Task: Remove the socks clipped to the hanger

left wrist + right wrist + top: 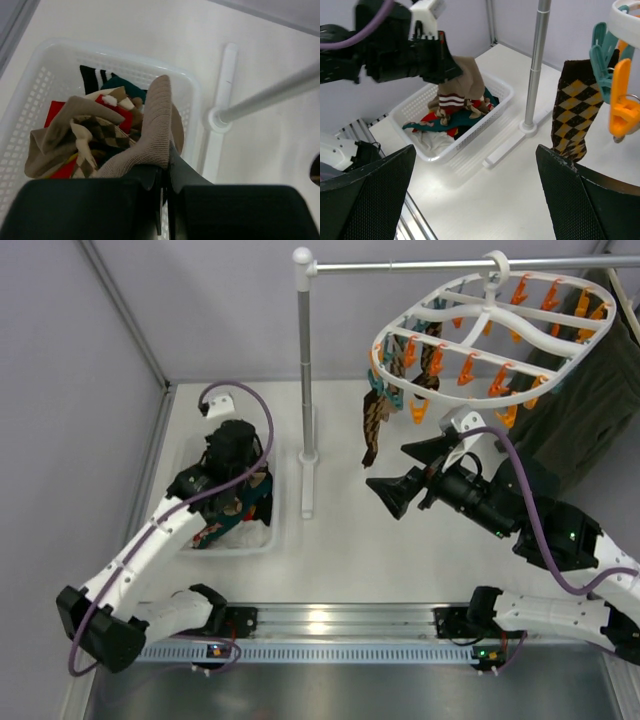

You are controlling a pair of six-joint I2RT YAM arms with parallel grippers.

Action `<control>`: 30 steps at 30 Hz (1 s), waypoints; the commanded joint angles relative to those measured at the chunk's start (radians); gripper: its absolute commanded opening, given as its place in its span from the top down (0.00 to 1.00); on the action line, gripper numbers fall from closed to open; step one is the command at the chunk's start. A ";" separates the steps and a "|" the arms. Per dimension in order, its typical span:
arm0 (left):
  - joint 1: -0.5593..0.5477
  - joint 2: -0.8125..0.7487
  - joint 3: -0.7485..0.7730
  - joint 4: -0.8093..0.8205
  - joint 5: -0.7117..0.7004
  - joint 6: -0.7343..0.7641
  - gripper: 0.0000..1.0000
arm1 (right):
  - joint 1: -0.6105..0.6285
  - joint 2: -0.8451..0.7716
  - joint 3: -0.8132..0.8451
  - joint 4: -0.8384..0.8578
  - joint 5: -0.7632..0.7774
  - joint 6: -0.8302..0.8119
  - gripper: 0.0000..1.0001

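One tan ribbed sock [150,135] is hanging pinched between the closed jaws of the left gripper [166,170], directly above the white lattice basket [115,52], where red, teal, black-striped and argyle socks are already lying in a loose heap. The right gripper [475,155] is standing with its jaws wide apart and holding nothing, facing a brown-and-yellow argyle sock [572,105] that is dangling from a teal clip [601,55] at the near rim of the white oval hanger [626,17], just beside an orange clip [622,95].

The step in hand looks like dropping the tan sock, not yet taking the argyle one. For the drop, the left jaws are best opened while the sock's limp toe is hanging inside the basket walls, since soft knit tends to drape over a rim. For any later pull, the right fingers should be closing on the sock's upper part, near the clip, and drawing straight down; a sideways tug is likely to set the hanger swinging on the grey rail [400,265]. The knit is stretchy, so some give before release is expected.
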 commanded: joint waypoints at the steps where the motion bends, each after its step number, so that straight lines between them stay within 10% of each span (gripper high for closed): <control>1: 0.202 0.082 0.050 -0.059 0.257 -0.055 1.00 | -0.005 -0.011 -0.012 0.061 -0.070 0.023 0.01; 7: 0.392 0.312 0.060 -0.044 0.386 -0.095 1.00 | -0.006 -0.057 -0.042 0.096 -0.183 0.040 0.01; 22: 0.451 0.423 -0.115 0.169 0.479 -0.169 1.00 | -0.005 -0.218 -0.176 0.107 -0.240 0.067 0.01; 26: 0.451 0.286 -0.095 0.149 0.473 -0.155 0.47 | -0.006 -0.263 -0.176 0.081 -0.226 0.069 0.01; 30: 0.451 0.167 -0.046 0.087 0.489 -0.129 0.17 | -0.006 -0.301 -0.170 0.052 -0.194 0.067 0.01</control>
